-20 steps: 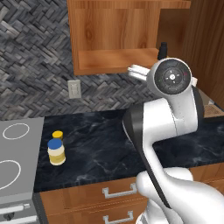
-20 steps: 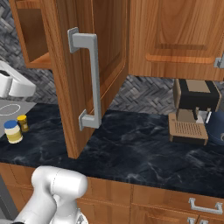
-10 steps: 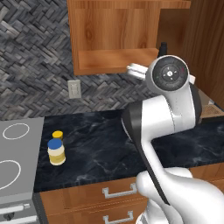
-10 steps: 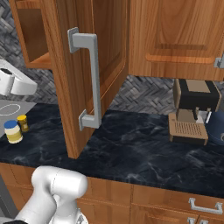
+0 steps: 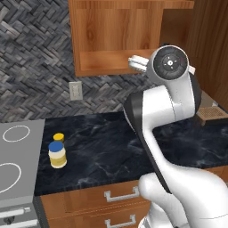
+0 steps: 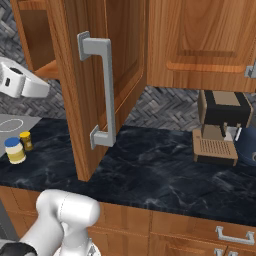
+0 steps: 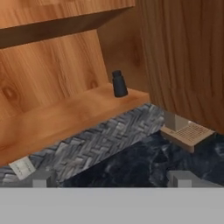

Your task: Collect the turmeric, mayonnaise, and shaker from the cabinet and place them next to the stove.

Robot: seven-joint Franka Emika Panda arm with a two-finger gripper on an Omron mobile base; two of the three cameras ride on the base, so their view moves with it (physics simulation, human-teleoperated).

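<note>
One tiny dark bottle-shaped shaker [image 7: 119,84] (narrow top) on smooth reddish-brown cabinet [image 7: 65,118] floor, fingers [image 7: 40,179] spread wide, empty.

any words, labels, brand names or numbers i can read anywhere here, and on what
None can be read.
Mayonnaise: pale label on the jar, no lettering to make out.
Turmeric: no visible print.
Shaker: plain dark, no marking.
Stove: white burner rings, no numbers.
Coffee machine: no brand visible.
Wall outlet: blank.
</note>
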